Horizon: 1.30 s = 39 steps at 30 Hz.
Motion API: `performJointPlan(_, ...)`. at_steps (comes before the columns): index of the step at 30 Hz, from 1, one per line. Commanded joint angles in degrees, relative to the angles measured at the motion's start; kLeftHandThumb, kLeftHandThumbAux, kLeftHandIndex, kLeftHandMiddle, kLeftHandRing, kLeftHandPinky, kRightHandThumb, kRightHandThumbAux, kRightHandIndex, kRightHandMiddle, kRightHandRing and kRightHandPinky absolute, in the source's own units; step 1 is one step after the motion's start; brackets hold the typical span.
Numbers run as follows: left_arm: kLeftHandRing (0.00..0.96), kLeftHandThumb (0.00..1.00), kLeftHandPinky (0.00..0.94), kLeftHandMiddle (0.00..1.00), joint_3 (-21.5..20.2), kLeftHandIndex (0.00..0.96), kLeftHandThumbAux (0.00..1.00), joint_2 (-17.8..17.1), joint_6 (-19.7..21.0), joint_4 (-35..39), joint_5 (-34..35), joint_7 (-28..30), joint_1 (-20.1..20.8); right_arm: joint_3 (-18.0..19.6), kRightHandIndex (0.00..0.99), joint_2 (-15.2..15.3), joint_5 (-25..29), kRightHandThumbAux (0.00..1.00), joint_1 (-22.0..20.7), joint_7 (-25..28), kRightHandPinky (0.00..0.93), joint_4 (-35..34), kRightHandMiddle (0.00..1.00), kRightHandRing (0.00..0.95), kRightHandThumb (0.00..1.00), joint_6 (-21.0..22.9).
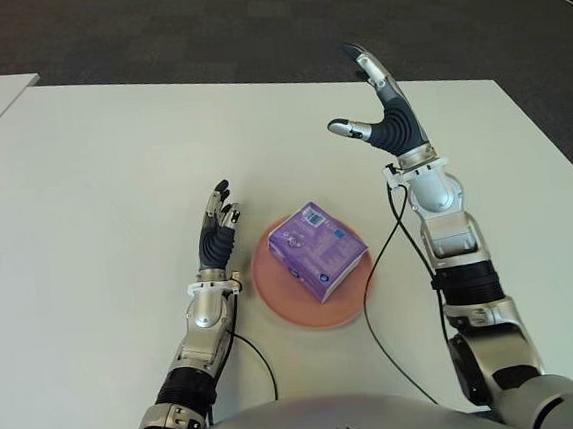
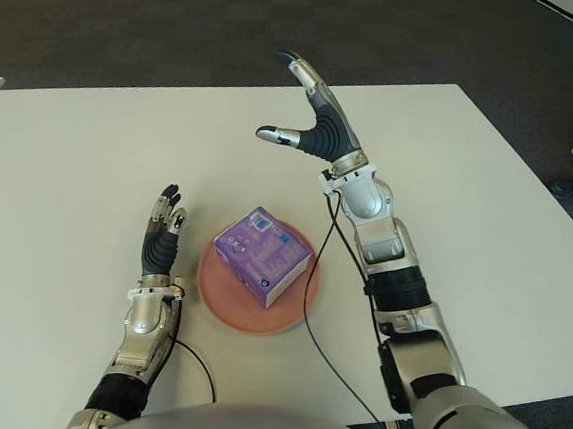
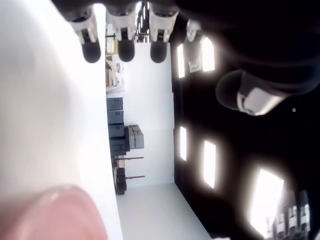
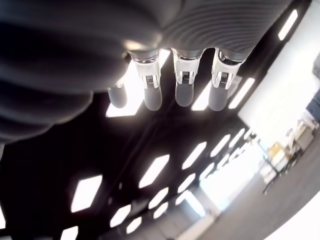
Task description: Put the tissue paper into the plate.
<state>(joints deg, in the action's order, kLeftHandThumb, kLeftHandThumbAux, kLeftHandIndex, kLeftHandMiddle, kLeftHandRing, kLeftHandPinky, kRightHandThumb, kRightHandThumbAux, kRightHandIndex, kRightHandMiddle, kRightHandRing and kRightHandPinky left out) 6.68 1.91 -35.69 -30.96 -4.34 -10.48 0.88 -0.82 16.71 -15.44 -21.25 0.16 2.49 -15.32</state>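
Already the tissue paper (image 1: 319, 250) sits inside the plate (image 1: 274, 296), a purple pack lying a little skewed across the pink dish near the lower middle of the frame, so I judge the placing done. My right robot hand (image 1: 382, 106) is raised in the upper right of the frame, well apart from the pack, fingers (image 4: 182, 85) straight and thumb splayed, holding nothing; I read that as a clear release posture. My left robot hand (image 1: 218, 229) shows just left of the plate, fingers extended and empty, idle. Both arms stand clear of the dish, which leaves the pack undisturbed on the white bench (image 1: 103, 180).
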Motion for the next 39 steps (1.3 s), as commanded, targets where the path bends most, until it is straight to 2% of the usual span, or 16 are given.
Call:
performJointPlan(1,0.000,0.000,0.000,0.000,-0.4,0.000,0.391,-2.2,0.9,-5.3,-0.6,2.6,-8.7,1.9,0.000,-5.2,2.6,0.470,6.2,-4.5,0.000,0.9,0.000,0.000,0.096,1.4)
performJointPlan(3,0.000,0.000,0.000,0.000,-0.5,0.000,0.400,-2.3,0.7,-4.9,-0.4,3.1,-9.1,2.2,0.000,-6.5,2.6,0.488,7.4,-5.7,0.000,0.0,0.000,0.000,0.069,1.6)
performJointPlan(7,0.000,0.000,0.000,0.000,-0.8,0.000,0.411,-2.5,-0.2,-4.4,-0.7,3.4,-9.5,3.0,0.000,-7.4,-0.8,0.513,5.8,-10.6,0.000,2.5,0.000,0.000,0.027,1.9)
performJointPlan(10,0.000,0.000,0.000,0.000,-0.9,0.000,0.416,-2.4,-1.0,-4.5,-0.9,3.5,-9.5,3.6,0.000,-7.8,0.6,0.528,5.7,-11.0,0.000,4.1,0.000,0.000,0.008,0.3)
performJointPlan(13,0.000,0.000,0.000,0.000,-1.2,0.000,0.420,-2.5,-2.1,-5.1,-0.6,3.9,-9.3,4.2,0.000,-9.2,3.7,0.551,10.4,-11.0,0.000,1.5,0.000,0.000,0.002,-2.8)
performJointPlan(15,0.000,0.000,0.000,0.000,-1.3,0.000,0.421,-2.5,-2.6,-5.9,-0.2,4.3,-8.9,4.3,0.000,-9.4,4.0,0.564,11.2,-11.1,0.000,0.9,0.000,0.000,0.001,-3.3)
performJointPlan(17,0.000,0.000,0.000,0.000,-1.5,0.000,0.420,-2.6,-3.1,-6.4,-0.2,4.3,-8.9,4.6,0.000,-8.7,6.1,0.554,11.9,-8.6,0.000,1.7,0.000,0.000,0.000,-3.0)
performJointPlan(19,0.000,0.000,0.000,0.000,-1.8,0.000,0.416,-2.7,-3.5,-6.7,-0.6,3.8,-8.9,4.8,0.000,-8.1,4.0,0.550,16.3,-9.5,0.000,-0.3,0.000,0.000,0.000,-3.9)
performJointPlan(21,0.000,0.000,0.000,0.001,-2.0,0.000,0.412,-2.8,-3.9,-7.2,-0.9,3.4,-8.7,5.0,0.000,-8.4,4.3,0.545,16.7,-9.4,0.000,-0.5,0.000,0.000,0.000,-3.5)
performJointPlan(23,0.000,0.000,0.000,0.002,-2.1,0.000,0.408,-2.8,-4.2,-7.5,-1.0,3.4,-8.7,5.3,0.000,-9.1,7.2,0.528,14.4,-8.0,0.000,1.0,0.000,0.000,0.001,-1.9)
performJointPlan(25,0.000,0.000,0.000,0.002,-2.1,0.000,0.405,-2.9,-4.5,-7.7,-0.6,4.0,-8.7,5.5,0.000,-8.6,4.5,0.526,20.9,-8.9,0.000,-3.7,0.000,0.000,0.001,-1.9)
performJointPlan(27,0.000,0.000,0.000,0.002,-2.3,0.000,0.404,-3.0,-4.9,-8.1,0.2,5.1,-8.7,5.7,0.000,-8.8,2.9,0.559,24.7,-9.9,0.000,-6.0,0.000,0.000,0.000,-2.3)
performJointPlan(31,0.000,0.000,0.000,0.001,-2.7,0.000,0.405,-3.4,-5.2,-8.8,1.0,6.0,-8.7,5.5,0.000,-9.9,3.1,0.601,25.5,-10.2,0.000,-8.0,0.000,0.000,0.000,-0.7)
performJointPlan(39,0.000,0.000,0.000,0.005,-3.4,0.000,0.417,-4.0,-3.4,-9.1,-1.6,2.2,-9.0,6.1,0.000,-11.9,5.4,0.643,26.2,-10.8,0.000,-8.1,0.000,0.000,0.000,0.2)
